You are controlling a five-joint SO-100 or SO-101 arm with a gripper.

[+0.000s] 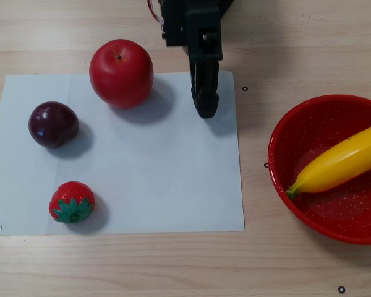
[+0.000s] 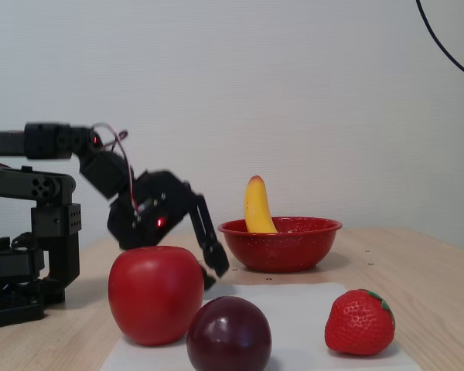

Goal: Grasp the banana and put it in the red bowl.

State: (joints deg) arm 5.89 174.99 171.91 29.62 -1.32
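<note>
a plain white wall (image 2: 332, 100) is filling the upper frame in the fixed view, a dark cable (image 2: 448, 46) curving across its upper right; a light wooden table (image 1: 111, 266) is spanning the bottom.

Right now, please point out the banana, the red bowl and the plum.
banana (image 1: 343, 162): other view, middle of its yellow body.
red bowl (image 1: 309, 111): other view, upper inner wall.
plum (image 1: 53, 124): other view, its top.

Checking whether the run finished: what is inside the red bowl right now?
The banana lies in the red bowl, stem end down near the rim, its other end propped up over the far side. Nothing else shows, though the speckled floor beneath the banana is covered.
</note>
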